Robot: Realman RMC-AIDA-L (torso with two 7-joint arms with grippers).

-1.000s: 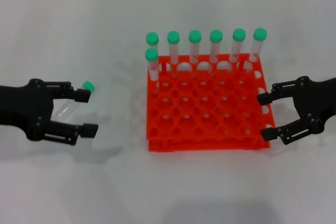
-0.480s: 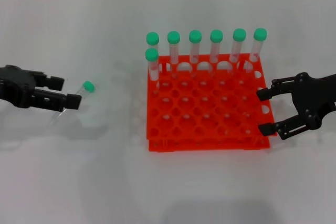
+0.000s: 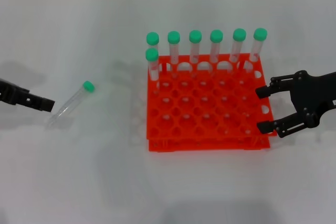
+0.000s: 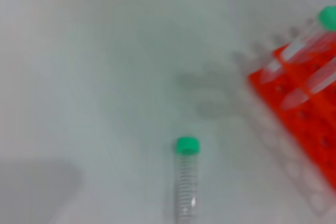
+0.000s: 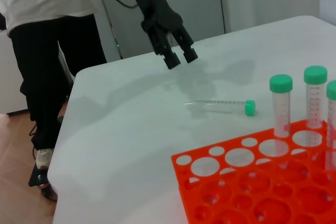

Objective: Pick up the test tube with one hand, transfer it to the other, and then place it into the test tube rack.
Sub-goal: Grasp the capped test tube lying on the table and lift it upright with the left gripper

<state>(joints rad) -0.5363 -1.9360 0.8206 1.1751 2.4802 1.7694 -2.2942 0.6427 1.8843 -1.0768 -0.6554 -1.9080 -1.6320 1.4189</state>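
Left gripper [image 3: 44, 103] has pulled back, fingers still wide open, tube [image 3: 72, 102] lying free on table just beyond its tips; right gripper [image 3: 261, 109] spread beside rack [image 3: 206, 129]; pickup undone

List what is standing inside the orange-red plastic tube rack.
Seven clear tubes with green caps stand upright in the orange-red tube rack: six along the back row and one just in front at its left corner. The other holes look empty. The tubes' bottoms are hidden within the rack's tiers.
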